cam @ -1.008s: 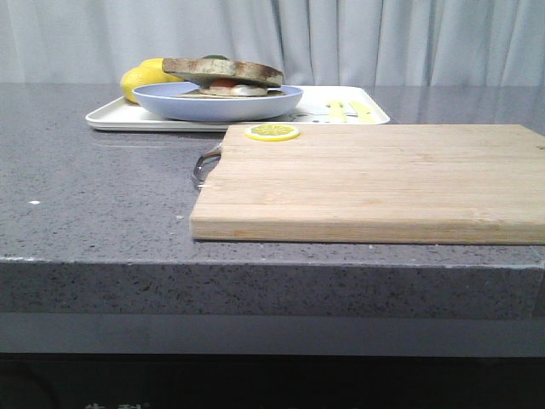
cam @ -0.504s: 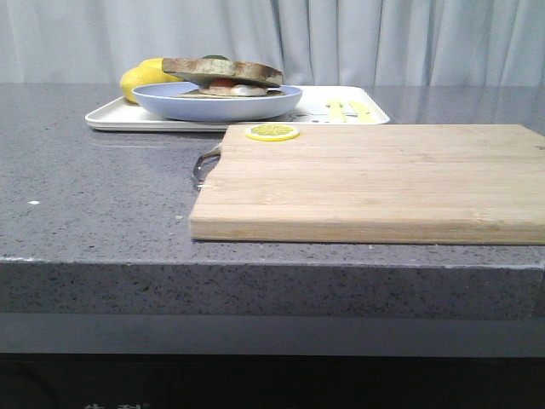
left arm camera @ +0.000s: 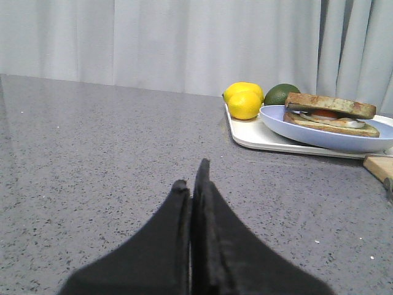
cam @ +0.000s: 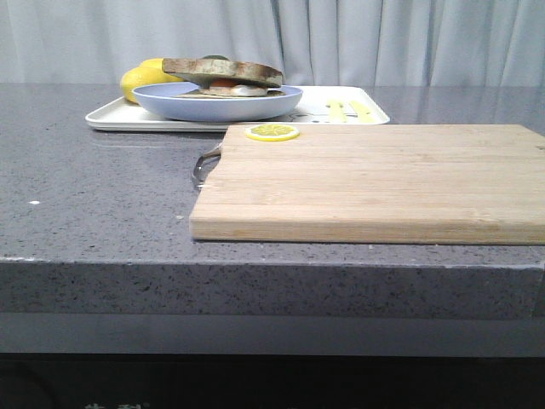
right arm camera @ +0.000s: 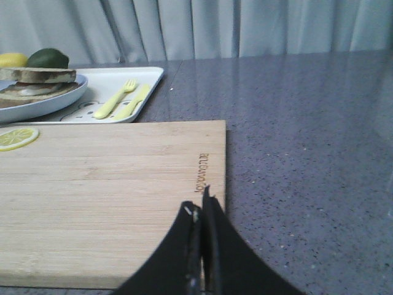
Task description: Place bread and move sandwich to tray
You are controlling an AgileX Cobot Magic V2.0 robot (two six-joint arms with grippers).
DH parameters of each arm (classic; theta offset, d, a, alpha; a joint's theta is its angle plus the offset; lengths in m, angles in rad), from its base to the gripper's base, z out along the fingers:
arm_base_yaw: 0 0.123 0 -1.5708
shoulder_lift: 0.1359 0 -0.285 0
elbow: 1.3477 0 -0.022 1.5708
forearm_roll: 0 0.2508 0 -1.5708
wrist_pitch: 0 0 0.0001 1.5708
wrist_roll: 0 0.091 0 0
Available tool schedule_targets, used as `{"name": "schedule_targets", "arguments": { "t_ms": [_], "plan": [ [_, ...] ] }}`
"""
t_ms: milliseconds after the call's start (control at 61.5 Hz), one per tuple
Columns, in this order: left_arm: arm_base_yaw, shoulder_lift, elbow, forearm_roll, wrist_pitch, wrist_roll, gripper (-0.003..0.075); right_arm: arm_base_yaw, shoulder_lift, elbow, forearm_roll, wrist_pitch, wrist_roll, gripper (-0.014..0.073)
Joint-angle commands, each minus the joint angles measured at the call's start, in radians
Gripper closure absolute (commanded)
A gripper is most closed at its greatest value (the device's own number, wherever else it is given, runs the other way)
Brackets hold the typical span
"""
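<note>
Left wrist view: left gripper (left arm camera: pixel 193 184) fingers (left arm camera: pixel 178 203) closed, above countertop (left arm camera: pixel 92 153).

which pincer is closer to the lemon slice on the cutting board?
Hard to call; probably right. The right pincer is over the board's near edge, lemon slice at its far corner. Left pincer sits off the board over bare counter.

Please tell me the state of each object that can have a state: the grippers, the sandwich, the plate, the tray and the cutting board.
left gripper: shut, holding nothing
right gripper: shut, holding nothing
sandwich: assembled, bread slice on top, lying on the plate
blue plate: upright, standing on the tray
tray: flat on the counter, carrying plate and yellow cutlery
cutting board: flat, only a lemon slice on it
</note>
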Motion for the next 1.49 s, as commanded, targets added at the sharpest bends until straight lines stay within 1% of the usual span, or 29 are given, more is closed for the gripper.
{"name": "schedule_targets", "arguments": {
  "t_ms": [0,146,179,292,439,1479],
  "plan": [
    [-0.001,-0.023,0.001,-0.001,-0.085,-0.01,0.0741,-0.02,-0.046,0.05,-0.002,-0.16,-0.002,0.0663],
    [-0.001,-0.023,0.001,-0.001,-0.085,-0.01,0.0741,-0.021,-0.105,0.146,-0.002,-0.251,-0.002,0.0663],
    [-0.001,-0.023,0.001,-0.001,-0.085,-0.01,0.0741,-0.021,-0.105,0.142,-0.002,-0.23,-0.002,0.0663],
    [-0.001,-0.021,0.001,-0.001,-0.085,-0.01,0.0741,-0.017,-0.105,0.143,-0.002,-0.249,-0.001,0.0663],
    [-0.001,-0.021,0.001,-0.001,-0.085,-0.01,0.0741,0.017,-0.105,0.143,-0.002,-0.245,-0.001,0.0663],
    [-0.001,-0.021,0.001,-0.001,-0.085,-0.01,0.0741,0.014,-0.105,0.143,-0.002,-0.245,-0.001,0.0663]
  ]
}}
